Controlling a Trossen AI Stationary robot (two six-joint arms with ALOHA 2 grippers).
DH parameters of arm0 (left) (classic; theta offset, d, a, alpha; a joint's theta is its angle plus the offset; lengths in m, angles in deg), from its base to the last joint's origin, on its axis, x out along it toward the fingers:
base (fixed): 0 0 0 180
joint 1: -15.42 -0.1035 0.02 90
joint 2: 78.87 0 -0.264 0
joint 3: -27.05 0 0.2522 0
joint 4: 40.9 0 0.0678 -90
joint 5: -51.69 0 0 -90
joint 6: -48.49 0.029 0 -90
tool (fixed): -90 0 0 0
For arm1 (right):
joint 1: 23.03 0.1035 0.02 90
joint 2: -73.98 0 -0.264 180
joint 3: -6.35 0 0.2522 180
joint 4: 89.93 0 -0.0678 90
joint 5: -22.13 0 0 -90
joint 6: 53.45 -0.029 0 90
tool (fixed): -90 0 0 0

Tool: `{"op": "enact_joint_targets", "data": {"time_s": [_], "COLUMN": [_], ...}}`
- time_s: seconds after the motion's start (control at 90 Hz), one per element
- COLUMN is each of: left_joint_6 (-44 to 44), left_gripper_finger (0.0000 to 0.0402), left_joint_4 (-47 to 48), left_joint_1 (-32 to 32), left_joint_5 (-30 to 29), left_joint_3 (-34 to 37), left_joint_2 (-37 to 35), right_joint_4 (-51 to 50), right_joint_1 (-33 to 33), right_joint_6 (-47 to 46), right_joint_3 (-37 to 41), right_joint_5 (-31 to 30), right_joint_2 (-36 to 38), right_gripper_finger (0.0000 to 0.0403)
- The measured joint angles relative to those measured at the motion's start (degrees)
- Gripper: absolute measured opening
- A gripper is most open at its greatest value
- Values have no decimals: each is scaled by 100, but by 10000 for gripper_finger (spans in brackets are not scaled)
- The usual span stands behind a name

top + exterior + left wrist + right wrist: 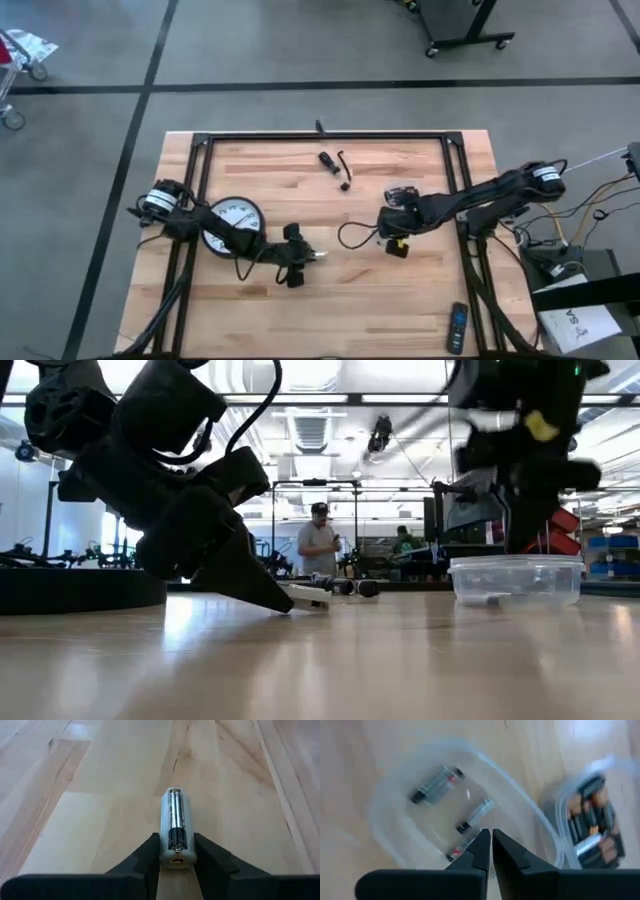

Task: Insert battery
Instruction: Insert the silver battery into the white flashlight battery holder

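My left gripper [300,258] is shut on a white battery holder [176,827] with one battery [175,817] lying in it, near the table's middle and low over the wood. The holder also shows in the low view [305,596], sticking out past the slanting fingers. My right gripper [491,834] is shut with nothing between its fingers and hangs over a clear plastic tub [435,805] that holds loose batteries [434,784]. That tub [400,193] stands on the table right of centre. My left gripper pinches the holder's two long sides at its near end [176,856] between its two fingers. The fingers [250,575] slant down toward the table and lie along the holder. The holder points away from the gripper, open side up, close to the wood; whether it rests there I cannot tell.
A round wall clock [233,222] lies face up under the left arm. Small black parts [335,165] lie toward the far edge, and a remote [456,328] sits at the near right. A second clear pack of batteries [595,830] lies beside the tub. People stand in the room beyond [320,545].
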Motion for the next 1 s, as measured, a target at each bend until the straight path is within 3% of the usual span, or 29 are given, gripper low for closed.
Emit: {"op": "enact_joint_targets", "data": {"time_s": [0.178,0.578,1.0], "left_joint_6": [-30,237,412], "left_gripper_finger": [122,185,154], "left_joint_4": [-8,-33,60], "left_joint_1": [-2,-7,-7], "left_joint_5": [0,-2,-2], "left_joint_3": [3,-95,-93], "left_joint_2": [0,-33,-35], "right_joint_4": [146,345,456], "right_joint_1": [-18,-18,-18], "right_joint_6": [-52,-65,-444], "right_joint_3": [122,50,50], "right_joint_5": [10,8,155], "right_joint_2": [-95,-89,-90], "right_gripper_finger": [14,100,92]}}
